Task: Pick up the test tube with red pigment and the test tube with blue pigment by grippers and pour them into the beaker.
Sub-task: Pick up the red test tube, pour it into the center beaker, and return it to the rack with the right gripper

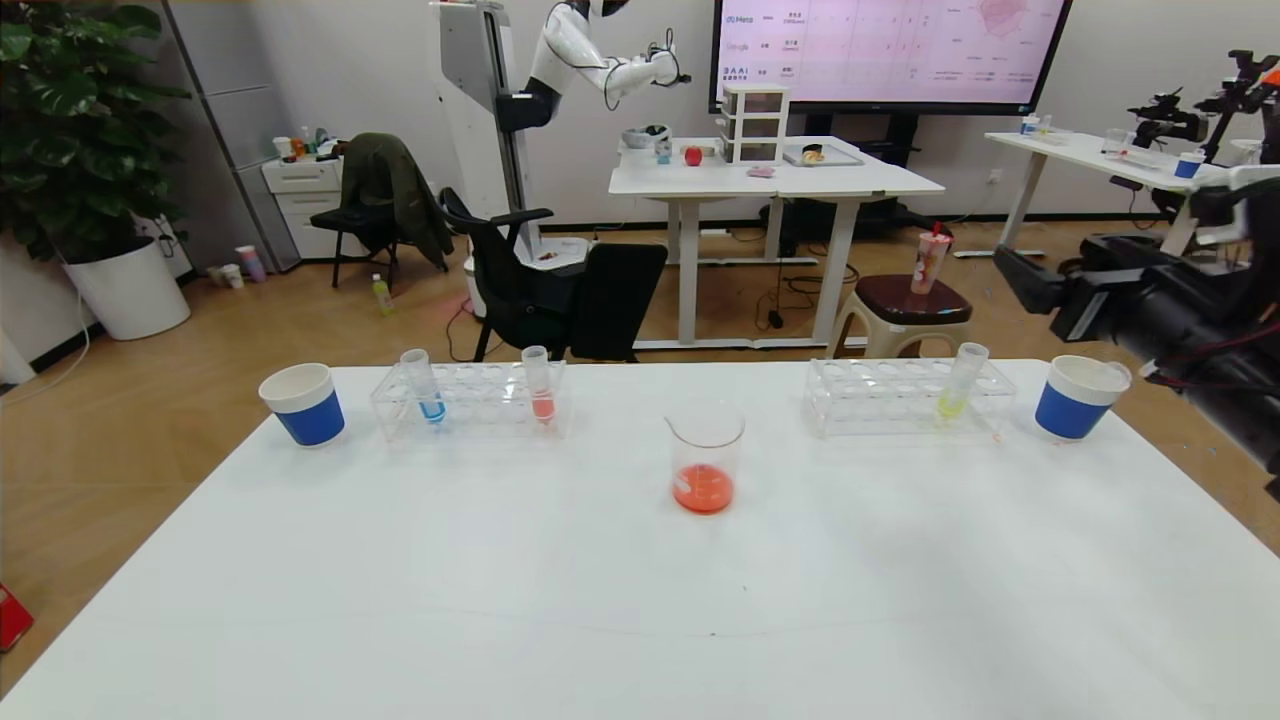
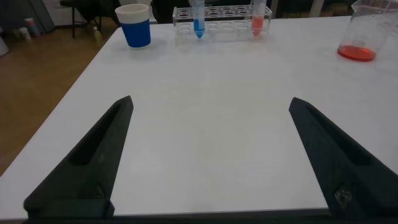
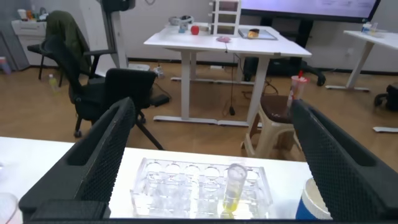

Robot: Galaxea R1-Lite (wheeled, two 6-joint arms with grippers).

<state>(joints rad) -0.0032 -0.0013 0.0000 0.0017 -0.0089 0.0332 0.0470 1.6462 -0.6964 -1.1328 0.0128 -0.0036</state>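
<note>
I have a wide white table (image 1: 640, 600) in front of me, its near half bare and giving plenty of open room, while everything stands in a row toward the far edge. My right arm reaches in from the right side, raised above the table's right corner, and its claw (image 3: 208, 155) is spread wide with nothing in it, looking over the right rack (image 1: 905, 398). My left claw (image 2: 208, 155) hangs low over the bare near-left part of the table, fingers likewise released and empty. The left rack (image 1: 470, 398) sits near the far edge with the test tube with blue pigment (image 1: 424, 386) upright toward its left end and a tube of paler red-pink liquid (image 1: 539, 385) upright toward its right end. The beaker (image 1: 705, 458) stands apart in the middle, nearer to me than both racks, with orange-red liquid in its bottom. The right rack carries a yellow-liquid tube (image 1: 960, 381). A blue-and-white paper cup (image 1: 303, 403) stands just outside the left rack, and another cup (image 1: 1078, 396) just outside the right rack, near the right arm.
</note>
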